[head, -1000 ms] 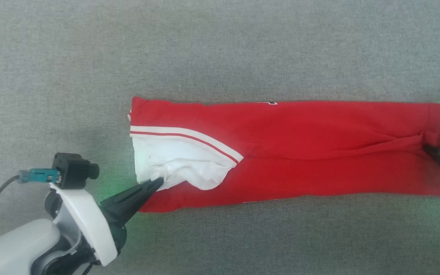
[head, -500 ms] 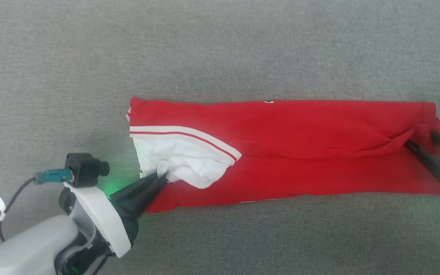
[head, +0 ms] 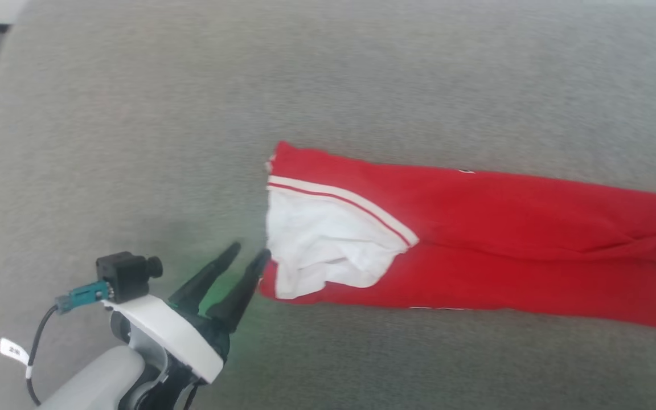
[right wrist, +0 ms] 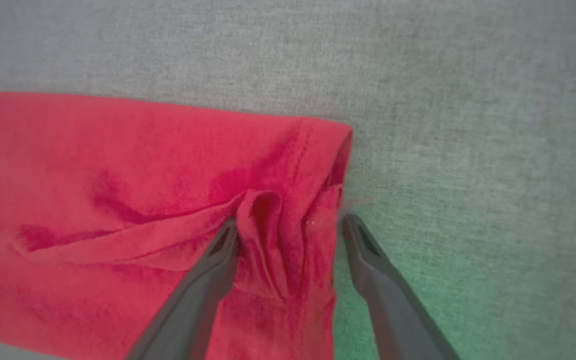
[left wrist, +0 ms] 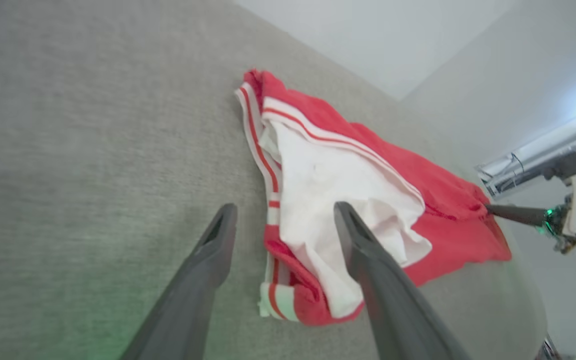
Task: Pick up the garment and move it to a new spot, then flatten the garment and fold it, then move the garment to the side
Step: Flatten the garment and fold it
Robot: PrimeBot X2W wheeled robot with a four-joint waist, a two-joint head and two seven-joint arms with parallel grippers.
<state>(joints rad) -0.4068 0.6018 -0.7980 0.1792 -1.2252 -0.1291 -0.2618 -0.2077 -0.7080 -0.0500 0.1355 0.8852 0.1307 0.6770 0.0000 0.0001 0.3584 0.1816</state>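
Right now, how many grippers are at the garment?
2. The left gripper, open, sits at the white-sleeve end of the garment. The right gripper, open, straddles a bunched fold at the red hem end. None hidden.

Grey fabric surface point(head: 134, 114), pale walls point(left wrist: 368, 40)

Soft matt cloth garment point(head: 504, 228), rough grey woven surface point(head: 134, 114)

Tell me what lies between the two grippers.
The garment, lying on the grey surface, spans from the left gripper to the right gripper; the left wrist view shows it.
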